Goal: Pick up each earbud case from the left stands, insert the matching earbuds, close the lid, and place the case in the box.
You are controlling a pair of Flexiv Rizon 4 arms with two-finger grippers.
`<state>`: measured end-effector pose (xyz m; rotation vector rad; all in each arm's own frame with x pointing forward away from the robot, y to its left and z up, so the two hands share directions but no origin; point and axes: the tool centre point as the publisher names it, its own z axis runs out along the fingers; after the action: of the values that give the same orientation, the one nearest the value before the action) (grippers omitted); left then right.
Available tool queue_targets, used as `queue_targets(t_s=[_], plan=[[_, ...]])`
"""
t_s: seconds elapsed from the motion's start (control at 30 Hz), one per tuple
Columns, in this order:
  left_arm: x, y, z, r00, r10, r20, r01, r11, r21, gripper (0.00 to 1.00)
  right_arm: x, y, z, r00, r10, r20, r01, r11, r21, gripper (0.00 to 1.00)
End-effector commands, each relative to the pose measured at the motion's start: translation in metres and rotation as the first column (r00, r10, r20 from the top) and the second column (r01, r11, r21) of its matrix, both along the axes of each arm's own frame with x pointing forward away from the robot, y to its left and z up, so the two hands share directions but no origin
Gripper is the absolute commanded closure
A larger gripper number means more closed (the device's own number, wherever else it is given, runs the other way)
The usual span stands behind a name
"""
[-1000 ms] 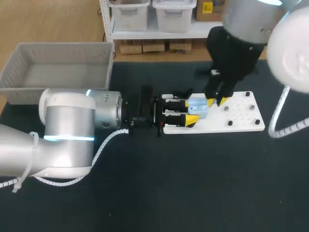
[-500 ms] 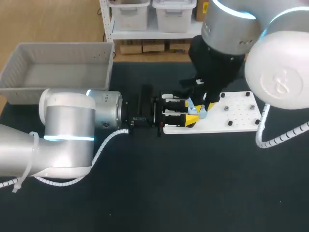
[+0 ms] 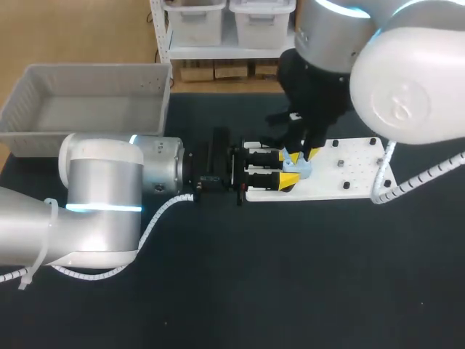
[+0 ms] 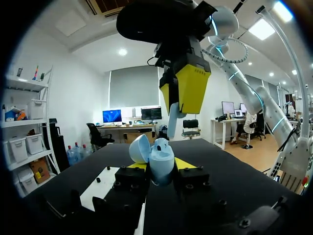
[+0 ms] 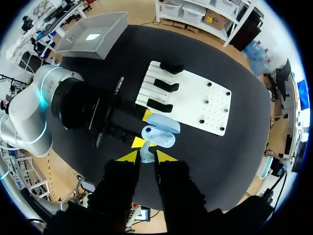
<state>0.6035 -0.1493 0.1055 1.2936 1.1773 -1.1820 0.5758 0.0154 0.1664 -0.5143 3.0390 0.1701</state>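
Two arms of mine meet over the near end of the white board (image 3: pixel 360 178), and the work is in its early middle by my reckoning. The grey box (image 3: pixel 87 102) sits at the far left corner of the table, well apart from both grippers. I see no case lying in it, so no case has been delivered as far as the pictures show.

On the board, the black stands (image 5: pixel 166 86) sit in a row at the end nearest my left arm, and small dark pegs dot the other end. From my right wrist the stands look bare, though I cannot be sure of each one.

My left gripper (image 4: pixel 160 169) lies low and level, its two yellow tips pressed against either side of the pale blue earbud case (image 3: pixel 299 169). It grips the case firmly just above the board's edge, beside the stands. The lid stands open, tipped back, and the cavity faces up. I cannot tell whether an earbud already sits inside.

My right gripper (image 5: pixel 146 156) hangs straight over the open case, its tips drawn close on a pale blue earbud (image 4: pixel 172 128). The stem hangs down just above the case's mouth, not yet seated.

So picking up this case is done. What is left, in my judgement, is to lower the earbud in, release it, fit any earbud not yet seated, shut the lid, and carry the case to the box.
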Motion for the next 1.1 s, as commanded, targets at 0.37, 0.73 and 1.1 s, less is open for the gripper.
queue_targets(t_s=[0.37,0.73,1.1], plan=[[-0.001,0.0,-0.001,1.0,0.006,0.003,-0.006,1.0,-0.003,1.0,0.006,0.0,-0.008,1.0,0.01,-0.028,-0.01,1.0,-0.011,1.0],[-0.001,0.0,-0.001,1.0,0.006,0.003,-0.006,1.0,-0.003,1.0,0.01,-0.003,-0.011,0.999,0.005,-0.032,-0.006,1.0,-0.016,1.0],[-0.001,0.0,-0.001,1.0,0.006,0.003,-0.006,1.0,-0.003,1.0,0.01,0.001,-0.012,0.999,0.025,-0.034,-0.026,0.999,-0.019,1.0]])
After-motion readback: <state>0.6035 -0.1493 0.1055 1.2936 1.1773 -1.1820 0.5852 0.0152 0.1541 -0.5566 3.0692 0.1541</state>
